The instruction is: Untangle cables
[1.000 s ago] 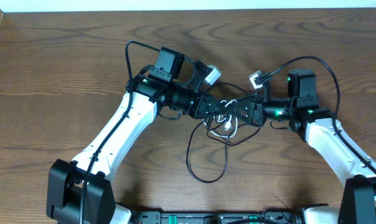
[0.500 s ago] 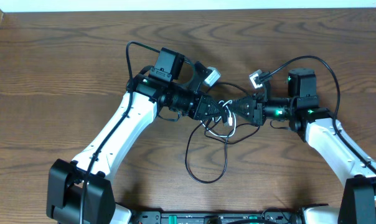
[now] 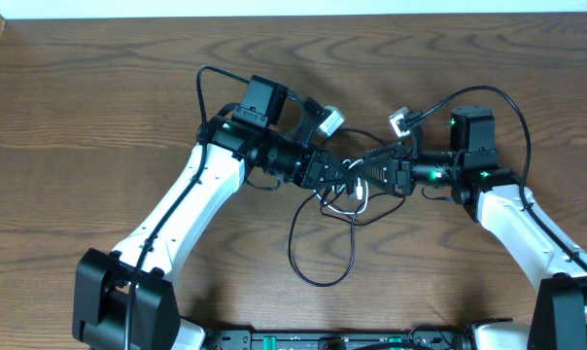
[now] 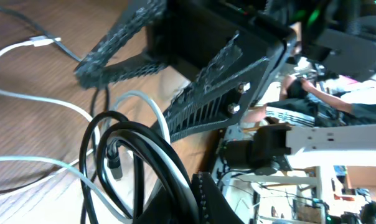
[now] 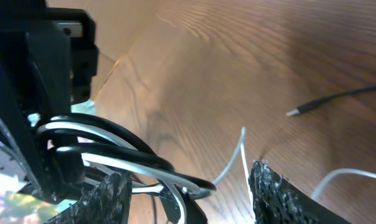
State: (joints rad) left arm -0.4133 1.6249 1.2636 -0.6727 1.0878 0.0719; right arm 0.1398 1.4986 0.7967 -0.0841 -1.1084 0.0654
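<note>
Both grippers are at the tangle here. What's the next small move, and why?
Probably close the right gripper on the cables. Its fingers stand open, and the black and white bundle lies between them, running out from the left gripper. Once it holds, the arms could draw apart and loosen the tangle.

Even overhead light; wrist views soft, close-up blur.
</note>
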